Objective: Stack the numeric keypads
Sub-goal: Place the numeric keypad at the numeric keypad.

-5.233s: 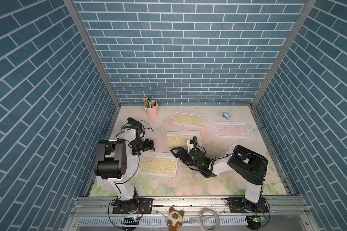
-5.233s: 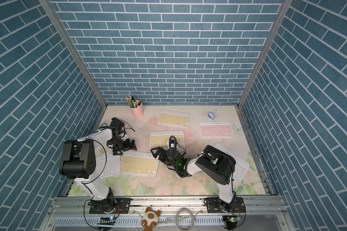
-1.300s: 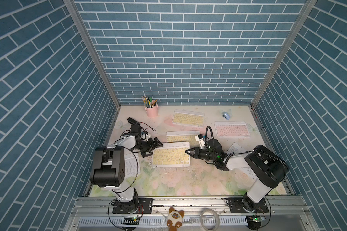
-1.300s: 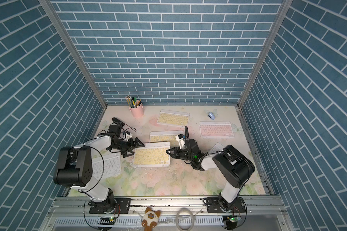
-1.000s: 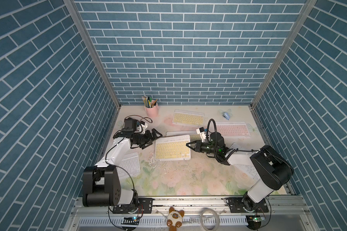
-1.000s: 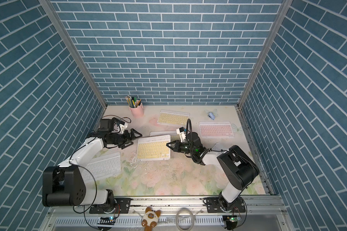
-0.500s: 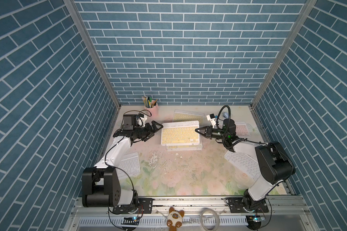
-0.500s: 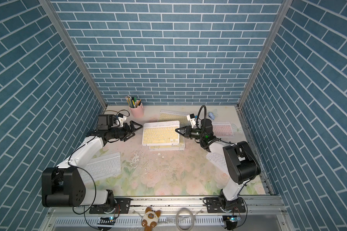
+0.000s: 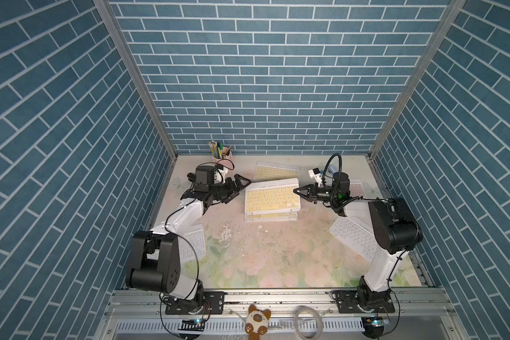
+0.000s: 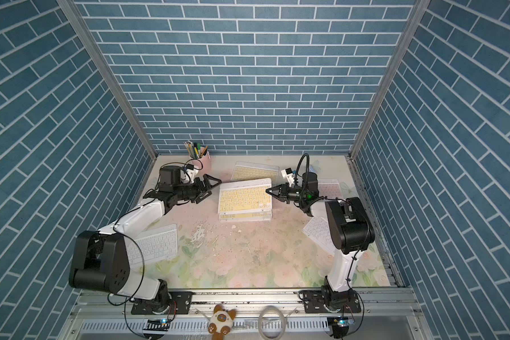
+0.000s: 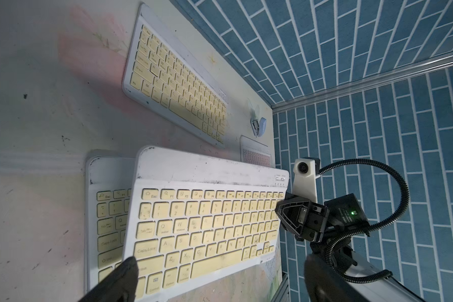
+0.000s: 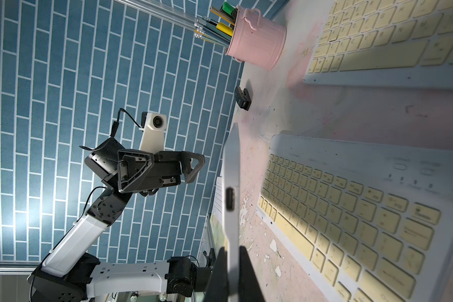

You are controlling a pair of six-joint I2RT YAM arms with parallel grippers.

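Currently, six keypads (image 9: 277, 171) counted: three yellow, two white, one pink. Right gripper (image 9: 296, 190) clamps the right edge of one yellow keypad (image 9: 271, 195), raised over a second yellow keypad (image 9: 270, 217) mid-table. Left gripper (image 9: 239, 189) stands spread just beside its left edge.

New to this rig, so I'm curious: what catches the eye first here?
At the centre, the right gripper is shut on one short edge of a yellow-keyed keypad, holding it above a second yellow keypad lying flat. The left gripper stands open just off the held keypad's opposite edge. Blue brick-pattern walls enclose the table on three sides.
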